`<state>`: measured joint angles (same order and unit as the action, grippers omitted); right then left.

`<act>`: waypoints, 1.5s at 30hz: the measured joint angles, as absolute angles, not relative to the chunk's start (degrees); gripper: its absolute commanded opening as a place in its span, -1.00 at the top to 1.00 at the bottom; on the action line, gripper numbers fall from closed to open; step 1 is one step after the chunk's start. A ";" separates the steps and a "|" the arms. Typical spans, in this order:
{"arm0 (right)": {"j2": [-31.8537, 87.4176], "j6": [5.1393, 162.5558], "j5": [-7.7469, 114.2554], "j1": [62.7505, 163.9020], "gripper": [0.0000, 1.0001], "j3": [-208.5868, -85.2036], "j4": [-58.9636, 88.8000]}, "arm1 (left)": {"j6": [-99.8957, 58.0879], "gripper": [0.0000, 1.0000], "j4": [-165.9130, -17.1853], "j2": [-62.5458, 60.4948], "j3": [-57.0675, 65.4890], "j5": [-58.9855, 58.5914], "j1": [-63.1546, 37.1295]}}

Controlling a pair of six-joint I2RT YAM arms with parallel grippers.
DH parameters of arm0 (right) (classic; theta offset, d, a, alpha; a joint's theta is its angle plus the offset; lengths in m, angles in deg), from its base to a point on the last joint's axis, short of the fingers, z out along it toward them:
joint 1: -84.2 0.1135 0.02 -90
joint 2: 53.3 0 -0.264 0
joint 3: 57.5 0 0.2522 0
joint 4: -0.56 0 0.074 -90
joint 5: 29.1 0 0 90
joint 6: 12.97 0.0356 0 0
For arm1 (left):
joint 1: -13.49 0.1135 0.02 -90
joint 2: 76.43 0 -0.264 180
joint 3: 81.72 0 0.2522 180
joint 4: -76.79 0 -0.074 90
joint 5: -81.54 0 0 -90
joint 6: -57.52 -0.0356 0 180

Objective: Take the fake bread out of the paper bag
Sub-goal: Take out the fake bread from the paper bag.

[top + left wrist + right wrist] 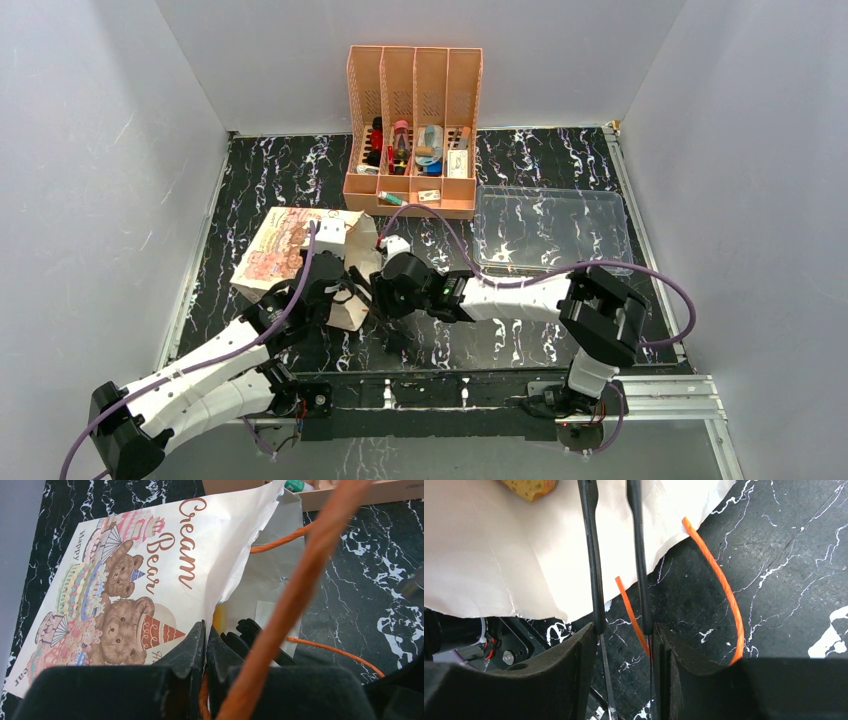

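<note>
The paper bag (288, 250) lies on its side at the left, with its bear picture facing up (125, 580). My left gripper (335, 298) is shut on the bag's mouth edge (206, 630), and an orange cord handle (300, 575) crosses just in front of the camera. My right gripper (380, 290) holds thin black tongs (591, 555) between its jaws (624, 635). The tongs reach over the bag's cream paper (489, 555) toward a golden-brown piece of fake bread (529, 485) at the top edge. The other breads are hidden.
A peach desk organiser (412, 130) with small items stands at the back centre. A clear plastic tray (550, 228) sits at the right. A loose orange cord handle (719, 580) lies on the black marbled table beside the bag's mouth.
</note>
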<state>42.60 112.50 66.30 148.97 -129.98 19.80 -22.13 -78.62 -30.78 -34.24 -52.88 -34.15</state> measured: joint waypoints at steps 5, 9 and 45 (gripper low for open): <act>43.95 113.68 62.13 146.63 0.17 -129.98 18.71 | -23.47 1.00 -79.21 -30.83 -34.22 -50.94 -34.17; 44.57 114.73 59.03 145.26 0.16 -129.98 17.66 | -24.41 1.00 -79.23 -31.26 -34.24 -49.65 -34.17; 52.76 121.33 39.36 138.92 0.06 -132.36 16.78 | -30.86 1.00 -75.64 -34.11 -33.81 -41.47 -34.15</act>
<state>52.76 121.33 39.36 138.92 -132.36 16.78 -30.86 -75.64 -34.11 -33.81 -41.47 -34.15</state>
